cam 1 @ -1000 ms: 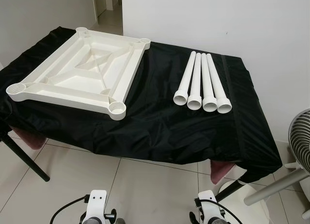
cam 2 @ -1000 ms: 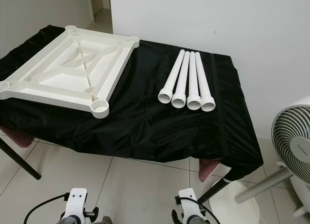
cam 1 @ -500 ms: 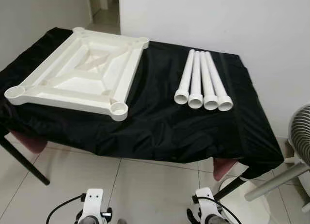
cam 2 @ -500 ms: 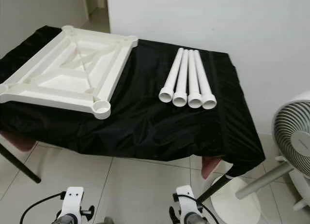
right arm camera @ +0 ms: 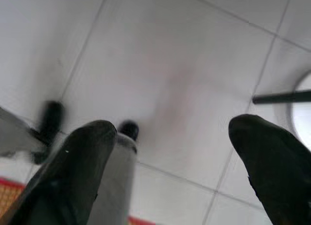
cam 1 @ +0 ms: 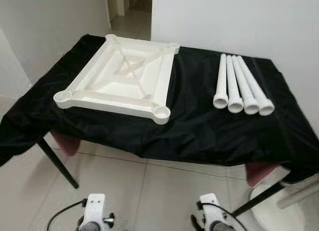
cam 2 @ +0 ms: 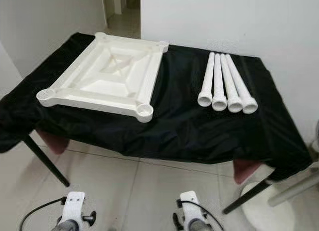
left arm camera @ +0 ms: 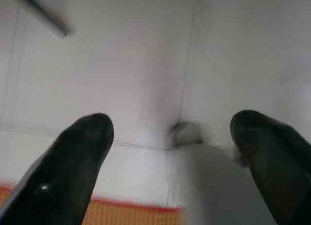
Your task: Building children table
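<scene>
White walls (cam 1: 239, 16), pale tiled floor (cam 1: 149, 191)

We're in a home here: pale glossy floor tiles (cam 1: 149, 191) along the bottom of the frame, plain white walls (cam 1: 224, 21) across the top, and a doorway (cam 1: 130, 11) at upper left opening onto a corridor. A folding table under a black cloth (cam 1: 199, 131) fills the middle.

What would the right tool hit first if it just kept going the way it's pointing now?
Most likely the white tiled floor: the right tool, fingers apart, points down at bare tile, with nothing between. How far off the floor is can't be judged.
</scene>
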Robot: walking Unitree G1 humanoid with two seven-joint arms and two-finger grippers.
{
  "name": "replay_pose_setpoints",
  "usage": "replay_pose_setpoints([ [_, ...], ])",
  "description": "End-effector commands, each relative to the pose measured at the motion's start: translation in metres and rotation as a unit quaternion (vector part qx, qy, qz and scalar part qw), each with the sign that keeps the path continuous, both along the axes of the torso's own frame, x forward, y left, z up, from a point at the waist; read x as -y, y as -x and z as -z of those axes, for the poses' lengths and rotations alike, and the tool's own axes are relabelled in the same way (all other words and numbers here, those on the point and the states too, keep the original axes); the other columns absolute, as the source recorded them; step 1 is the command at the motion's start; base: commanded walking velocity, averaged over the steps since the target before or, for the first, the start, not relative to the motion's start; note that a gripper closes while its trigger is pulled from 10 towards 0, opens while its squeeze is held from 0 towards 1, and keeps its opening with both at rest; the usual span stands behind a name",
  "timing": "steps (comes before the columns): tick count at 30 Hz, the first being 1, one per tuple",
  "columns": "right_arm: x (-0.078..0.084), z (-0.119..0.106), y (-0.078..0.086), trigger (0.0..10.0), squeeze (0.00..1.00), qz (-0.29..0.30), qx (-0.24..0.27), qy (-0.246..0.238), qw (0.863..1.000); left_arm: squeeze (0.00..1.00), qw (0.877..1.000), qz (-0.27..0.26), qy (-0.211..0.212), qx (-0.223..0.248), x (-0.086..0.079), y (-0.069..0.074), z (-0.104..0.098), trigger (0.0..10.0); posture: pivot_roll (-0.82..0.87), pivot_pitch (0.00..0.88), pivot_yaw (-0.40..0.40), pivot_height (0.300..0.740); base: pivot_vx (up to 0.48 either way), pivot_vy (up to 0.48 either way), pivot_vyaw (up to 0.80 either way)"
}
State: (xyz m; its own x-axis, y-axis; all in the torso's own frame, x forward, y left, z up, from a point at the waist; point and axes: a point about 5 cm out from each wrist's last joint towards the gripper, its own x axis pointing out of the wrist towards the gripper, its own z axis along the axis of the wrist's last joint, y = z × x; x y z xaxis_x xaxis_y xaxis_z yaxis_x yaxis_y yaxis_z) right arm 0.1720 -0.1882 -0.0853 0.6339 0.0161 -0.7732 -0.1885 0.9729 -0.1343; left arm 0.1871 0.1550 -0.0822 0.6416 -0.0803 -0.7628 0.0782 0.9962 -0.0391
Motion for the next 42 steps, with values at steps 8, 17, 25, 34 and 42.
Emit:
replay_pose_setpoints([
  [8,-0.007,-0.001,-0.004,10.0,0.00,-0.003,0.006,-0.006,1.000,0.00,1.000,0.010,-0.030,0.003,-0.011,0.001,-0.001,10.0,0.16,0.000,-0.027,0.740,0.000,0.000,0.00],
  [17,-0.004,-0.001,-0.004,10.0,0.00,-0.001,0.005,-0.005,1.000,0.00,0.994,0.077,-0.063,0.044,-0.007,-0.011,-0.008,10.0,0.15,0.008,-0.035,0.740,0.000,0.000,0.00],
  [25,-0.005,-0.003,-0.006,10.0,0.00,-0.015,0.010,-0.005,1.000,0.00,0.992,0.103,-0.037,0.058,0.001,-0.019,-0.013,10.0,0.14,0.036,-0.039,0.740,0.000,0.000,0.00],
  [34,-0.007,-0.018,-0.026,10.0,0.00,-0.038,0.090,-0.006,0.995,0.00,0.985,0.095,-0.021,0.141,-0.006,-0.032,-0.028,10.0,0.15,0.054,-0.030,0.740,0.000,0.000,0.00],
  [42,-0.003,-0.027,-0.031,10.0,1.00,-0.050,0.140,-0.032,0.988,1.00,0.974,0.106,-0.001,0.198,-0.015,-0.028,-0.037,10.0,0.15,0.073,-0.028,0.740,0.000,0.000,0.00],
])
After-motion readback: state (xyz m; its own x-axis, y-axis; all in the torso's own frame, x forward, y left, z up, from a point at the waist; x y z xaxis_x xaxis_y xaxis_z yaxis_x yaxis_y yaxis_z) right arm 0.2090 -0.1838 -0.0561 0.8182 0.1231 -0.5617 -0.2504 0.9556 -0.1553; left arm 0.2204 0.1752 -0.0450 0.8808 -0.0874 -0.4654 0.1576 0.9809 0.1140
